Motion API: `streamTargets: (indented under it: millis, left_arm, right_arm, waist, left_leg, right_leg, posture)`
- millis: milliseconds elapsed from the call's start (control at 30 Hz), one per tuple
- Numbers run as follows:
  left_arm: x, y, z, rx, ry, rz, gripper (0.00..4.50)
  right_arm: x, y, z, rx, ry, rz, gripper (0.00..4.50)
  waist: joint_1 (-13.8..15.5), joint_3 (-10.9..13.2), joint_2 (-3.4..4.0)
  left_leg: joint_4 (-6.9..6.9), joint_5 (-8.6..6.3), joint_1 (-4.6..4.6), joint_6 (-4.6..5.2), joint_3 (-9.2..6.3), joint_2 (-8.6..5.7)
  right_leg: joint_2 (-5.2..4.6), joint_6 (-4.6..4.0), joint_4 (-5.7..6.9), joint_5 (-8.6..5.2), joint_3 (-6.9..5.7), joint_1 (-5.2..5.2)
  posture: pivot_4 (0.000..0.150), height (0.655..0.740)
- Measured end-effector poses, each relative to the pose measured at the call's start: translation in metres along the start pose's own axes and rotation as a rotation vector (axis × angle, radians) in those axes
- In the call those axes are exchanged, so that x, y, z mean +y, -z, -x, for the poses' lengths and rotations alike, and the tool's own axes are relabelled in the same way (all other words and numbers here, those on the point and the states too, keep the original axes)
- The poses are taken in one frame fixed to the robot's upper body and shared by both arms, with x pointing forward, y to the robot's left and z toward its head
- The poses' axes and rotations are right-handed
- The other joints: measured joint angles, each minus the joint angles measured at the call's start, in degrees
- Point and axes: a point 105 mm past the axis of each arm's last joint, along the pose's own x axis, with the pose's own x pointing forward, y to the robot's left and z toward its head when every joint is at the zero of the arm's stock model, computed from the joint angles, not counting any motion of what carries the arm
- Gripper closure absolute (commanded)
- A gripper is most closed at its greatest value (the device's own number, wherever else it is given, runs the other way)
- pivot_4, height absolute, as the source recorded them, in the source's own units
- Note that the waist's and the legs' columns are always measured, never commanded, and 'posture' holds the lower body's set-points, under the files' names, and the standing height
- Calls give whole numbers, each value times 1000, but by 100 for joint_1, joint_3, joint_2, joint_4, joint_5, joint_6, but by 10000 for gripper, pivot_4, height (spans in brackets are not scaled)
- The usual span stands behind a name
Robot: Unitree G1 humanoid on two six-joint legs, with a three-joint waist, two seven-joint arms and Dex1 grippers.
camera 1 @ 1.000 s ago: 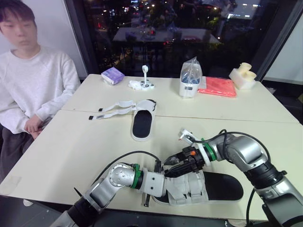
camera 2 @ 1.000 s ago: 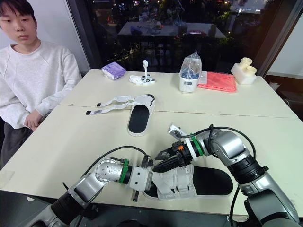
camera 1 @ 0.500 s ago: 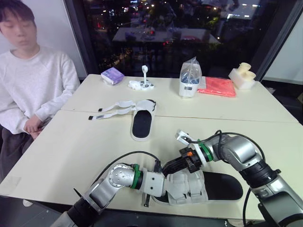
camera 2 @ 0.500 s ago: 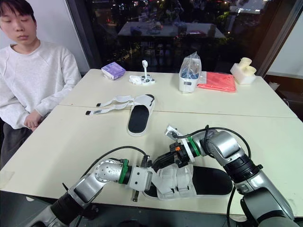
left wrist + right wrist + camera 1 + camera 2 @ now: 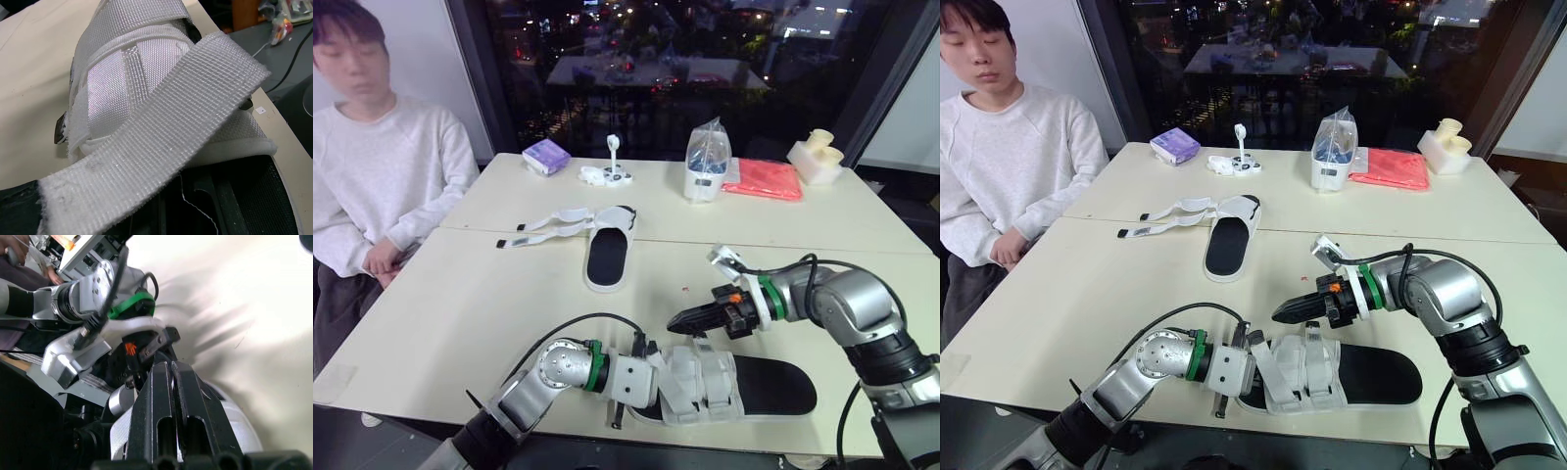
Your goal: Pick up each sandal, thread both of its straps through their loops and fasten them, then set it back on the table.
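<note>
The near sandal (image 5: 766,388), with a black footbed and white straps, lies along the table's front edge. My left gripper (image 5: 1252,348) is at its toe end, shut on the end of one white strap (image 5: 161,142), which runs slantwise over the sandal's upper. My right gripper (image 5: 675,320) hovers just above and behind the straps, fingers pressed together with nothing between them. The second sandal (image 5: 608,257) lies farther back at mid-table, with both its straps (image 5: 544,227) spread out flat to the left.
A person in a white sweater (image 5: 382,176) sits at the table's left side. Along the back stand a purple box (image 5: 546,156), a small white object (image 5: 607,174), a clear bag on a container (image 5: 707,162), a red cloth (image 5: 763,180) and a white block (image 5: 816,157).
My right gripper has shut and drawn back to the right, away from the near sandal's straps. The left gripper keeps its hold on the strap.
</note>
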Motion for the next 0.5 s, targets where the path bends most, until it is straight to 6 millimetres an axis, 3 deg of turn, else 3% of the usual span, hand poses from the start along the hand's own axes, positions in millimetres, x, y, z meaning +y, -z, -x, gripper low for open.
streamTargets:
  millis: [233,433,500]
  left_arm:
    - [0,0,0,1,5,-4,45000]
    - [1,0,0,1,7,-5,45000]
    - [0,0,0,1,6,-4,45000]
  right_arm:
    - [-2,0,-2,-3,14,-3,44382]
    - [-6,8,-13,13,-15,-34,16026]
    - [-7,10,-15,27,-17,-41,16026]
  waist:
    - [-1,1,2]
    - [0,1,3]
    - [-3,1,3]
  left_leg:
    - [0,11,-1,-20,0,0]
    - [0,10,-2,-17,0,0]
    - [0,11,-2,-18,0,0]
  right_leg:
    - [0,0,0,0,0,-1]
    - [0,0,0,0,0,-2]
    - [0,0,0,0,0,-3]
  posture:
    - [1500,7400]
    - [1500,7400]
    - [1500,7400]
